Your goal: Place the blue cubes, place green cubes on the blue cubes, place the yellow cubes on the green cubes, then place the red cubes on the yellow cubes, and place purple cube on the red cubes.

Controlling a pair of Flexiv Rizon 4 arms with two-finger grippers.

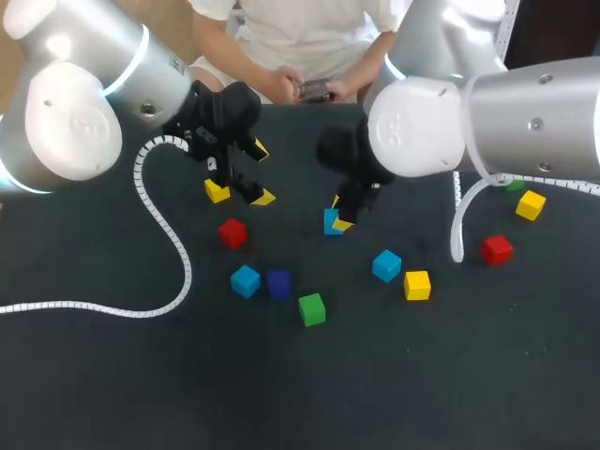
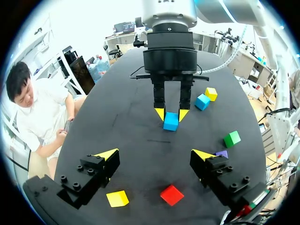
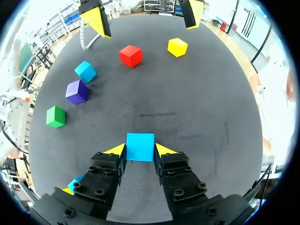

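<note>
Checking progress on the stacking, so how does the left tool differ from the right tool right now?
The left tool is open and spread wide; the right tool is shut on a blue cube. The left tool holds nothing, with a yellow cube and a red cube lying loose near it; the right tool has its cube pinched from both sides. Both are black with yellow tips.

the silver left arm [image 1: 84, 103] holds its black, yellow-tipped left gripper [image 2: 154, 154] spread wide above the table. the silver right arm [image 1: 506, 112] points its right gripper [image 3: 140, 151] down, both tips pressed against a small light blue cube [image 3: 140, 145].
</note>
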